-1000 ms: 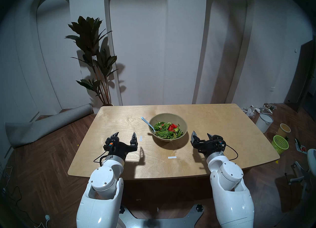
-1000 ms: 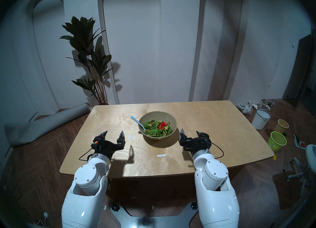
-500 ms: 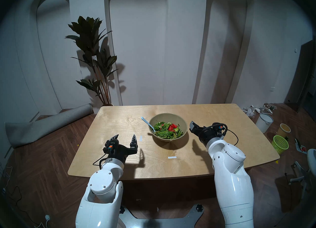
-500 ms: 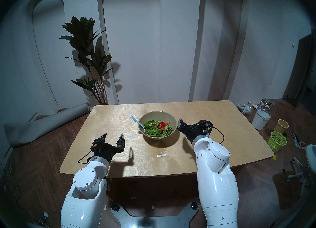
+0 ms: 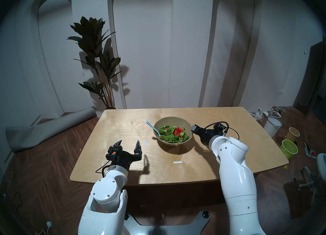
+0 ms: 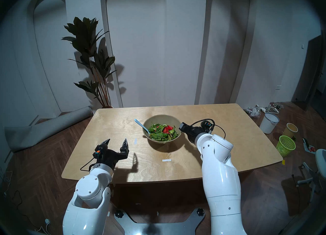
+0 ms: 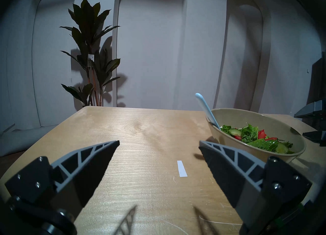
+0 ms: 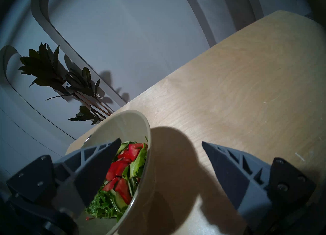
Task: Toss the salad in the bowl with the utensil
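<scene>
Right hand (image 8: 161, 143), fingers apart and empty, straddles the rim of the bowl (image 5: 189, 126); the utensil (image 5: 152, 127), probably light, stiff and dressing-slick, is best pinched at its free handle.

Utensil (image 5: 152, 128) in bowl (image 5: 183, 121) of salad (image 5: 172, 134)

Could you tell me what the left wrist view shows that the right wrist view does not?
Only the left wrist view shows the pale blue utensil leaning on the bowl's rim, a white tape strip on the table, and the open left gripper. Both wrist views show the open right gripper straddling the bowl's rim. Both show the bowl, the salad, the wooden table and the plant.
</scene>
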Motion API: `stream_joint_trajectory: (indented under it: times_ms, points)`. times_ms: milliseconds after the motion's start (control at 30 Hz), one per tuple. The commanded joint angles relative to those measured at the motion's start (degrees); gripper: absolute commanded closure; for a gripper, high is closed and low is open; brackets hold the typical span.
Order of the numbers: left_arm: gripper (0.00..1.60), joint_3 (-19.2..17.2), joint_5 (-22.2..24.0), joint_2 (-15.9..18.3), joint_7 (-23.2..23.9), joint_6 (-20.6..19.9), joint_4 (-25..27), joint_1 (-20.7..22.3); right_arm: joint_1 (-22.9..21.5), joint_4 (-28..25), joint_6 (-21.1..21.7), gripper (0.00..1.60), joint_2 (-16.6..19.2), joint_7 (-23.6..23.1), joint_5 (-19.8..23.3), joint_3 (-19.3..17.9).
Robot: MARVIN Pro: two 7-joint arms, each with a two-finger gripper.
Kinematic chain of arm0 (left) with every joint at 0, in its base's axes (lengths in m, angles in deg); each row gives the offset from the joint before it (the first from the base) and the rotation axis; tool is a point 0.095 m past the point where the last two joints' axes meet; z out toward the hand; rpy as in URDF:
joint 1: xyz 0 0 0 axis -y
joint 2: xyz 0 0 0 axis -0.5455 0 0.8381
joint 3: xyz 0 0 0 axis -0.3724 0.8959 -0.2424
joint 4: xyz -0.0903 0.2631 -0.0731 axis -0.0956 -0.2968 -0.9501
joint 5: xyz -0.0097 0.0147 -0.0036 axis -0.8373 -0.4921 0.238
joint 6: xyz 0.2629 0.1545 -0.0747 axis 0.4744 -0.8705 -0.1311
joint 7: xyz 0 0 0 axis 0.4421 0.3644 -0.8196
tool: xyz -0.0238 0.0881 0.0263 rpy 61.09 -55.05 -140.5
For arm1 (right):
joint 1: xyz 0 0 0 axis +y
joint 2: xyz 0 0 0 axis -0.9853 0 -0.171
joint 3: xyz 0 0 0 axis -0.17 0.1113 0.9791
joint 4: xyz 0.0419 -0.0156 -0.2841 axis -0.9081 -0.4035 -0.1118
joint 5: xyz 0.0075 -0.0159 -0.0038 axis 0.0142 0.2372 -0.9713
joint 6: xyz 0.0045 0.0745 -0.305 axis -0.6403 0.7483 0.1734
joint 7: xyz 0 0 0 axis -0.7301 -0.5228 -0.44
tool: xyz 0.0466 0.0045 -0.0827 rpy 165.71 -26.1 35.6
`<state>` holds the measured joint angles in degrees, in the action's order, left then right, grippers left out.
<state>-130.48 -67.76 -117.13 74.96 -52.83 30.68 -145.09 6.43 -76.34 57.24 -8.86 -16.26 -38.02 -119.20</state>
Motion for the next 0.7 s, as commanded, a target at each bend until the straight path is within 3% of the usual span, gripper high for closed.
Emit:
stream_joint_trajectory:
  times_ms: [0,367,433,533,600,667]
  points:
    - [0.0,0.28,-0.06,-0.37,-0.33,0.71,1.94,0.3,-5.85,1.64,2.2,0.0,-1.39,0.21,2.26,-0.39]
    - [0.0,0.76,-0.46,-0.54,-1.31,0.72,2.22,0.18,-7.15,4.89,3.5,0.0,-1.89,1.47,3.03,-0.05]
    - [0.0,0.9,-0.57,-0.51,-1.43,0.75,2.2,0.21,-7.08,5.67,3.17,0.09,-1.88,1.08,3.18,-0.02]
    - [0.0,1.08,-0.59,-0.53,-1.72,0.69,2.12,0.3,-6.86,5.76,3.15,0.1,-2.06,0.98,3.47,0.0]
    - [0.0,1.18,-0.56,-0.51,-1.87,0.66,2.06,0.38,-6.65,5.71,3.02,0.25,-2.0,0.83,3.4,0.24]
    - [0.0,1.34,-0.48,-0.47,-2.0,0.69,2.0,0.48,-6.61,5.95,2.98,0.29,-1.99,0.87,3.31,0.49]
